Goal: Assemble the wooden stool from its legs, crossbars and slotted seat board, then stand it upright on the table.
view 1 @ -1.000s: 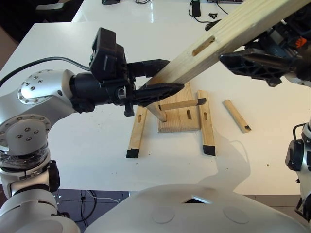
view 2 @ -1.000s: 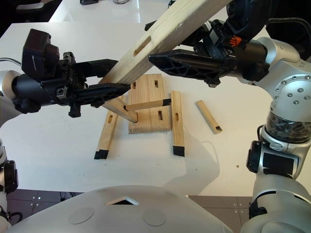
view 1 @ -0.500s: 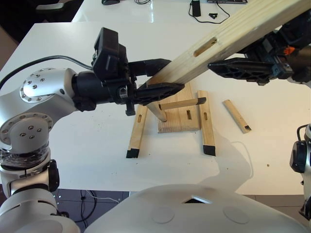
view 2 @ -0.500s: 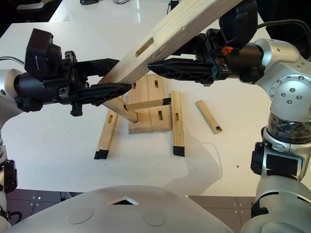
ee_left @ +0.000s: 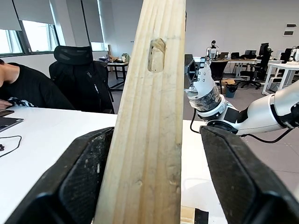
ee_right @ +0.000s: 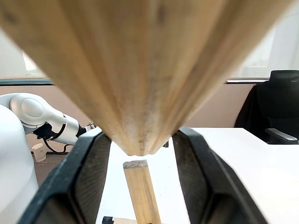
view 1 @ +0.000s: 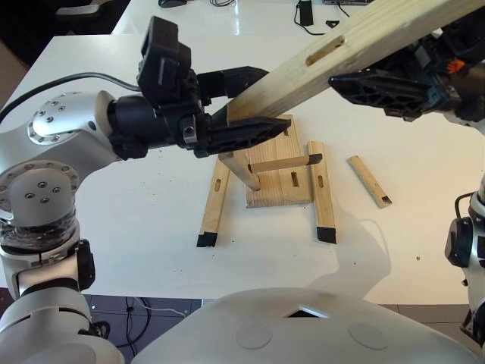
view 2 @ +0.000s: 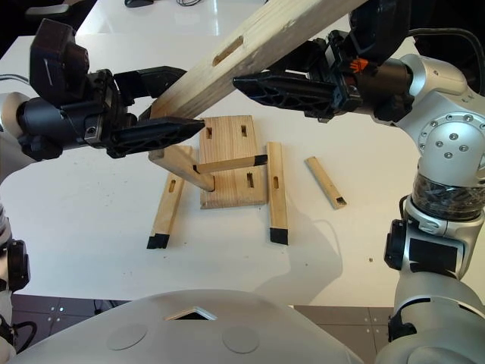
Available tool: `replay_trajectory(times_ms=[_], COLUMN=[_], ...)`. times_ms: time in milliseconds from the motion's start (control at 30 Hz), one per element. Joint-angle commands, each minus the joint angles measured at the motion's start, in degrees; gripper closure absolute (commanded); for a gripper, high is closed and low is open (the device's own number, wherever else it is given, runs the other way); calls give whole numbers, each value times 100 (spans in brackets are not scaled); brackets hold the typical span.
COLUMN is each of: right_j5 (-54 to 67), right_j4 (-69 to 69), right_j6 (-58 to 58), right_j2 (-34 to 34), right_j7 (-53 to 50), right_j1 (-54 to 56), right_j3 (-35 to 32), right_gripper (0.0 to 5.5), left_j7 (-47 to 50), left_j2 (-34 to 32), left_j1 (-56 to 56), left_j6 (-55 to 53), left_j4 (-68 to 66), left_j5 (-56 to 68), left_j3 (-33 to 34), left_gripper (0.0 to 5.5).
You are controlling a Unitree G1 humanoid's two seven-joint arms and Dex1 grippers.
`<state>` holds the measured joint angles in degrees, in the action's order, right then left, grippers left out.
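Count: 4 legs, 2 crossbars, 1 seat board (view 1: 276,189) on the desk (view 1: 114,227). In the air, the raised leg (view 1: 333,64) is pinched by the right hand (view 2: 244,70). The left hand (view 1: 276,97) is spread about its lower end. On the board stands the tilted leg (view 1: 241,171), with the joined crossbar (view 1: 284,162). Flanking it are the left flat leg (view 1: 214,201) and right flat leg (view 1: 321,189). The loose crossbar (view 1: 369,181) is farther right.

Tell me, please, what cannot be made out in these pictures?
1. Raised leg: far end cut off by the eye views' top edge.
2. Right gripper: its hold on that leg; in the right wrist view, blurred wood up close covers the contact.
3. Seat board: far edge partly hidden behind the left gripper, left eye view.
4. Standing leg: its joint with the board is too small to judge.
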<state>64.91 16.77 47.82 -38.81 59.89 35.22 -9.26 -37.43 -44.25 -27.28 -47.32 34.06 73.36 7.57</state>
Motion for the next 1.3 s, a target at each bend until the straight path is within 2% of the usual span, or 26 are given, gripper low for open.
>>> replay_trajectory(times_ms=[33, 233, 467, 600, 700, 867, 1300], right_j5=[-278, -962, -1680, -2316, -2881, -3326, -3137], right_j4=[-300, -1037, -1482, -1957, -2295, -2057, -793], right_j6=[-203, -594, -1010, -1451, -2015, -2615, -2517], right_j2=[-165, -626, -1020, -1379, -1495, -1251, -755], right_j7=[-22, 458, 1047, 1547, 1880, 2029, 1624], right_j1=[234, 223, -56, -459, -743, -1387, -2200], right_j3=[-204, -294, -204, -97, 85, 392, 492], right_gripper=[346, 346, 346, 346, 346, 346, 346], left_j7=[37, 112, -89, -499, -958, -1583, -2161], left_j2=[20, 31, -24, -218, -392, -523, -412], left_j1=[-41, -205, -186, 217, 836, 1709, 2037], left_j6=[44, 167, 506, 852, 1379, 2316, 2809], left_j4=[-40, -593, -1541, -1987, -2171, -2462, -2664], left_j5=[-15, -409, -1494, -2287, -3130, -4384, -5069], left_j3=[101, 188, 150, 95, -211, -861, -1131], left_gripper=[222, 222, 222, 222, 222, 222, 222])
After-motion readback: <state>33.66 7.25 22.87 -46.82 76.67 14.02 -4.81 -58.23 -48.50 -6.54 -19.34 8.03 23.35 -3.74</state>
